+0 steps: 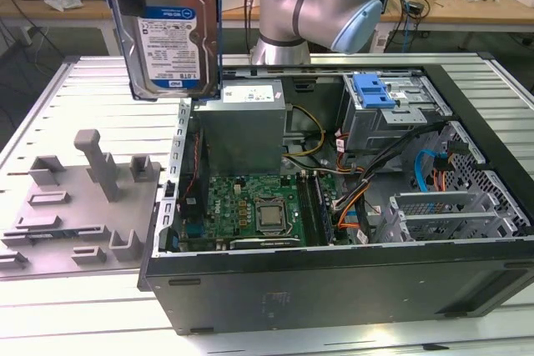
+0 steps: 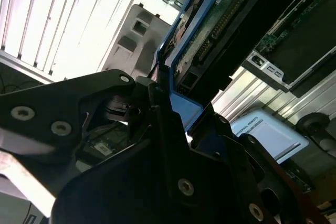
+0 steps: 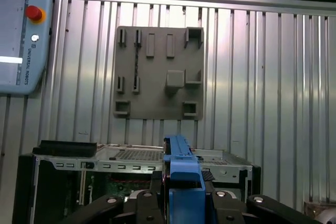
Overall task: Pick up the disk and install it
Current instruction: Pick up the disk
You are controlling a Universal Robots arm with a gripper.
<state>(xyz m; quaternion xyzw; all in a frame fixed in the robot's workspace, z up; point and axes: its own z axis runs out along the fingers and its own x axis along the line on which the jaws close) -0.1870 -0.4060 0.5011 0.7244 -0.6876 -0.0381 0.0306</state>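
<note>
Now mid-carry: gripper [image 3: 182, 188] clamped on disk [image 1: 171, 31], hanging upright at 11 o'clock above PC case [image 1: 334, 281]. Install prob. needs lining up w/ drive cage [image 1: 371, 127], 2 o'clock.

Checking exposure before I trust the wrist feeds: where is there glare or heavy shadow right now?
Second wrist view: the slatted table is blown out white, and the gripper is near-black against it. First wrist view: only mild sheen on the slats. Exterior view: evenly lit, no glare on the disk.
</note>
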